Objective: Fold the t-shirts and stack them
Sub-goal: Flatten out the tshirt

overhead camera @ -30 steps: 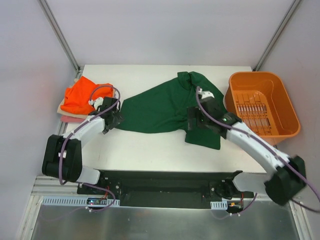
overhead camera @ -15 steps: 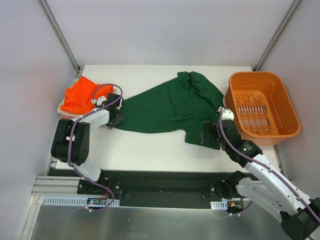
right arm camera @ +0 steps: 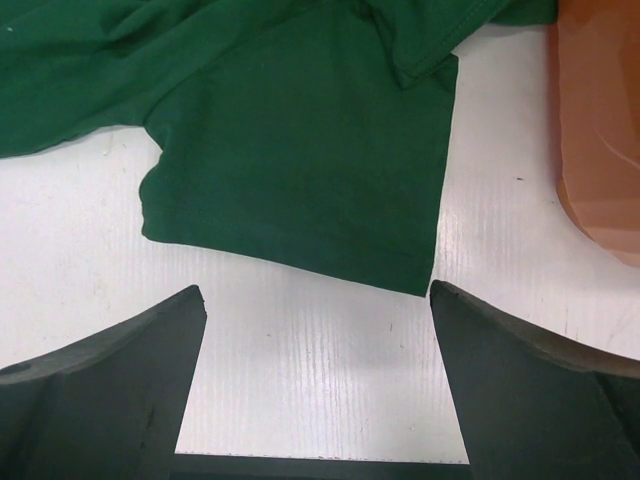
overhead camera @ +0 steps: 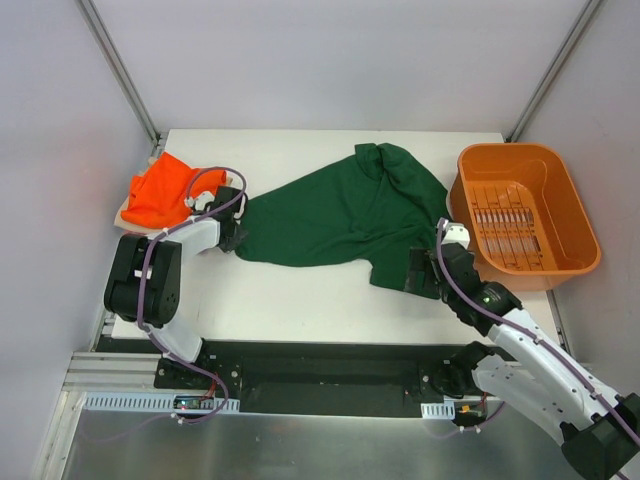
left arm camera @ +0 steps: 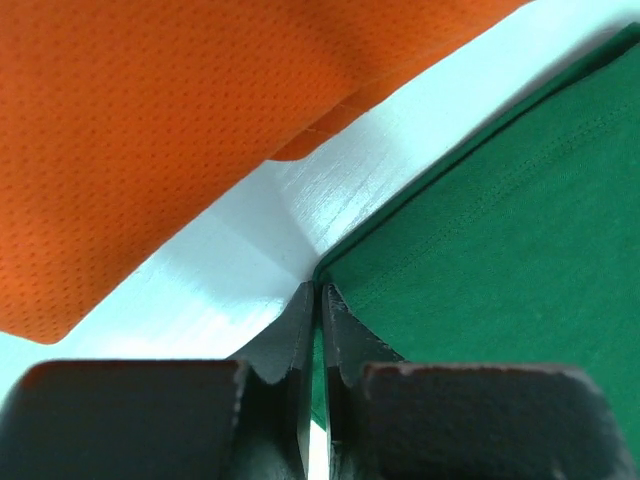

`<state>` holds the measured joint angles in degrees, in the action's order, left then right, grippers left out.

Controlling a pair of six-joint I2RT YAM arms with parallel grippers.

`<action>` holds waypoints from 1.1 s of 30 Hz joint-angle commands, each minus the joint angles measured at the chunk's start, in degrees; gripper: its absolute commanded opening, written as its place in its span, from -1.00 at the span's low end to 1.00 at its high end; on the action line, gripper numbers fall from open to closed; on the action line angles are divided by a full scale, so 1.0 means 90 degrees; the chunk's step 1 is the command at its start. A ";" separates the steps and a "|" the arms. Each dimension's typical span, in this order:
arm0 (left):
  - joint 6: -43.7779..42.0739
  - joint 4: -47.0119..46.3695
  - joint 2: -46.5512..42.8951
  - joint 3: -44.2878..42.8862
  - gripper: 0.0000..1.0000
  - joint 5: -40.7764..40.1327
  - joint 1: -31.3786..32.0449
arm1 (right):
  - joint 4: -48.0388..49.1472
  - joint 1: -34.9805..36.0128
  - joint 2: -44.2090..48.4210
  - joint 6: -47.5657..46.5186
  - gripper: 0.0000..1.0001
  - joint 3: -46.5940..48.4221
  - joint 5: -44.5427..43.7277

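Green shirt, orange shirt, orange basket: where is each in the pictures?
Green shirt [overhead camera: 335, 215]: top view, middle of its body.
Orange shirt [overhead camera: 160, 192]: top view, centre of the cloth.
Orange basket [overhead camera: 505, 150]: top view, far rim.

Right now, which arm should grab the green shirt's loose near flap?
Probably right: the right gripper is open, facing that flap of the green shirt, while the left gripper is shut on the shirt's other corner.
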<state>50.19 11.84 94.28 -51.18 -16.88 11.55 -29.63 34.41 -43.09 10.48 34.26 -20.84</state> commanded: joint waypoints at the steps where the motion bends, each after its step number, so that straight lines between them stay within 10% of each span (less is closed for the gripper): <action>1: -0.0079 0.0296 -0.0074 0.0149 -1.00 0.0011 0.0103 | -0.0107 0.0004 0.0120 0.0270 0.93 -0.0076 -0.0282; 16: -0.0615 0.0228 -0.2886 0.1311 -1.00 -0.0194 0.0474 | -0.0644 -0.0005 -0.0865 0.1149 0.93 0.0138 -0.0379; 33: -0.0665 0.0452 -0.3786 0.1878 -1.00 -0.1161 0.0299 | -0.0907 -0.0210 -0.2331 0.2165 0.93 0.0276 -0.0546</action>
<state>44.88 14.26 62.85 -35.24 -23.92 15.27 -35.55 34.02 -62.96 26.13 35.68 -24.84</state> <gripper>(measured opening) 0.008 0.967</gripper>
